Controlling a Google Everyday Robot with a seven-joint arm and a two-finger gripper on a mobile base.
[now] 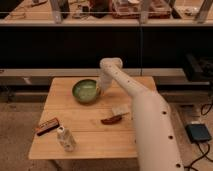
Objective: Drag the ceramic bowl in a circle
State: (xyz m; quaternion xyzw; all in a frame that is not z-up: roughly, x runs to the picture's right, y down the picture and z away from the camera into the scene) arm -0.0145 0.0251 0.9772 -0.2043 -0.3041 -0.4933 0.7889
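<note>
Dragging well here means keeping steady downward contact on the rim so the ceramic bowl point(85, 91) slides flat rather than tipping. That bowl sits near the tabletop's point(90, 135) far edge, left of centre. The end effector point(99, 90) is at the bowl's right rim with its fingers pressed together; whether they pinch the rim cannot be made out. A smooth, modest arc would likely stay clear of the far edge and of the small bottle point(65, 139) near the front-left corner.
</note>
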